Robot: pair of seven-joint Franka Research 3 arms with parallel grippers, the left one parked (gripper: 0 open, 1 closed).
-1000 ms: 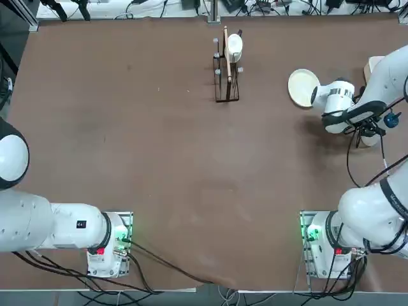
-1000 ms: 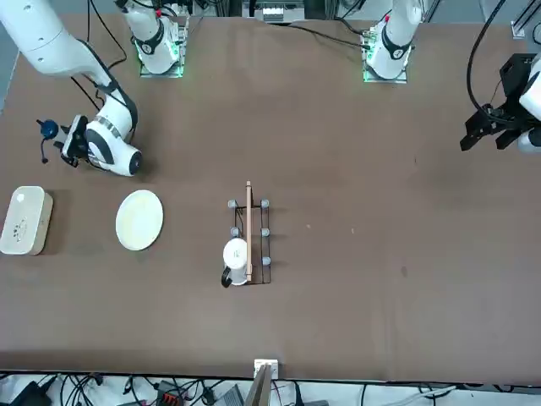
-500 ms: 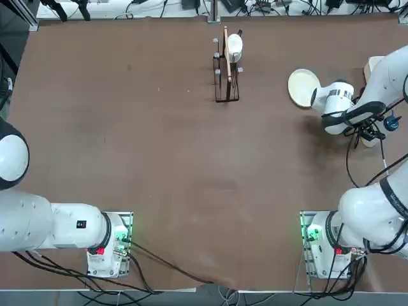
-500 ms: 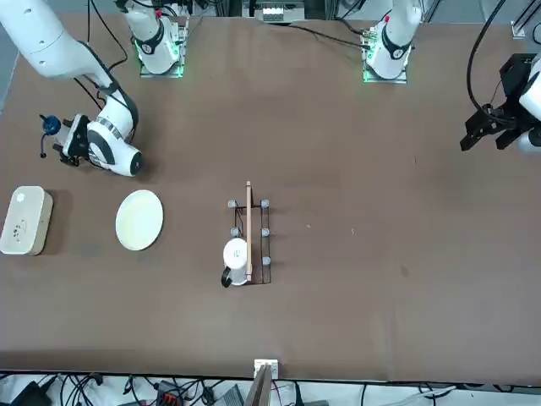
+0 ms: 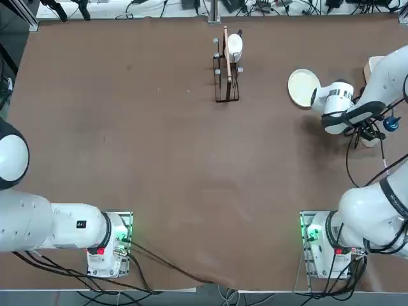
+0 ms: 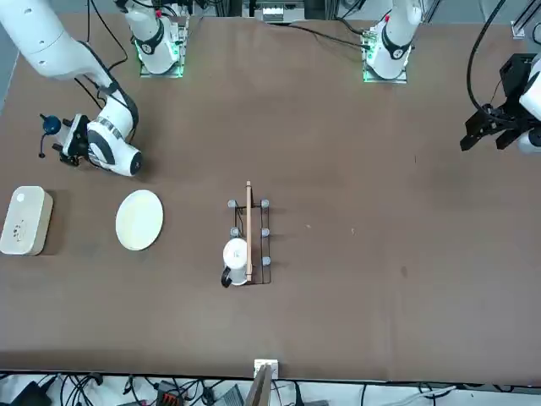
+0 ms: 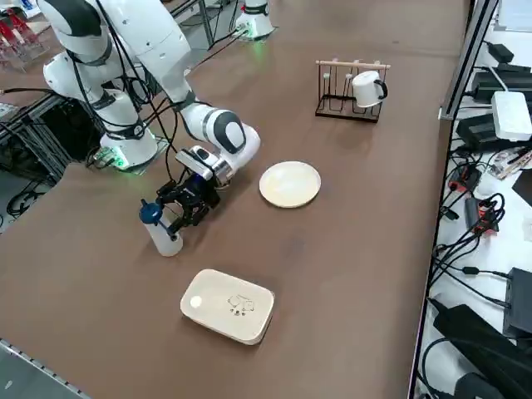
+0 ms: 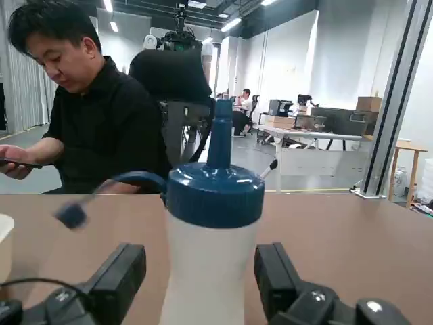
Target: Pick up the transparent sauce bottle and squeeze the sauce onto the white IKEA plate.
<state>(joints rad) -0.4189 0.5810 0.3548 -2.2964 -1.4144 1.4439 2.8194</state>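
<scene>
The right gripper [image 8: 196, 284] stands spread, the upright transparent sauce bottle [image 8: 210, 257] between its fingers [image 8: 122, 274], white IKEA plate [image 7: 289, 184] nearby.

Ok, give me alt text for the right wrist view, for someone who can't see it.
A translucent sauce bottle with a blue cap stands upright on the brown table, between the open fingers of the right end effector, which do not touch it. Behind the table, a person in black sits looking down at a phone.
</scene>
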